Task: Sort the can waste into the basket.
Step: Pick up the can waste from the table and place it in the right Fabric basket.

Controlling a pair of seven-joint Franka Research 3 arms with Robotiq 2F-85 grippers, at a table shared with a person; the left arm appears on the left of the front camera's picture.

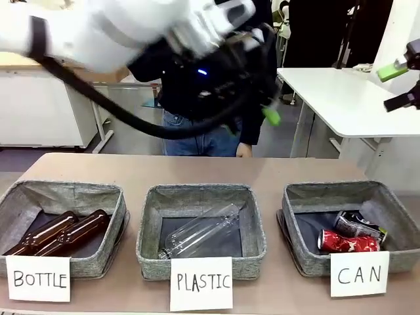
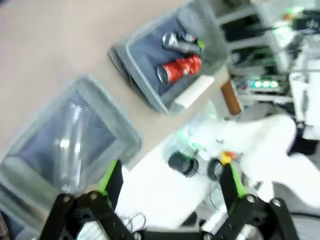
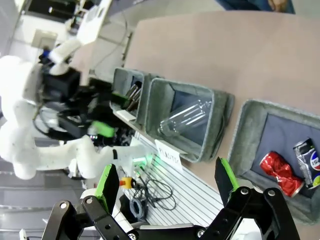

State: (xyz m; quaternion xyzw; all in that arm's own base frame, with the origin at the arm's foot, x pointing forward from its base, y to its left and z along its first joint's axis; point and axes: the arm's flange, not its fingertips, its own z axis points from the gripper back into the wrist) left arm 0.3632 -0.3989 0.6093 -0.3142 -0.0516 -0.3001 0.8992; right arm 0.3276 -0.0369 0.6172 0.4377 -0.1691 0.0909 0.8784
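Both cans lie inside the grey basket (image 1: 302, 197) behind the card marked "CAN" (image 1: 359, 274): the dented red can (image 1: 348, 243) in front, the black can (image 1: 357, 225) just behind it. My left gripper (image 1: 252, 119) is blurred, high above the table's far middle, and open. In its wrist view the left gripper (image 2: 170, 182) holds nothing, and the red can (image 2: 180, 69), black can (image 2: 181, 42) and basket (image 2: 140, 85) lie far below. My right gripper (image 1: 400, 85) hangs open at the upper right. In its own view the right gripper (image 3: 166, 180) is empty, above the red can (image 3: 280, 172), black can (image 3: 307, 160) and basket (image 3: 250, 120).
Left of the can basket is the "PLASTIC" basket (image 1: 147, 223) with a clear bottle (image 1: 203, 233). At far left, the "BOTTLE" basket (image 1: 20, 197) holds two brown bottles (image 1: 59, 233). A person (image 1: 203, 138) stands at the far edge. A white table (image 1: 341, 98) is at back right.
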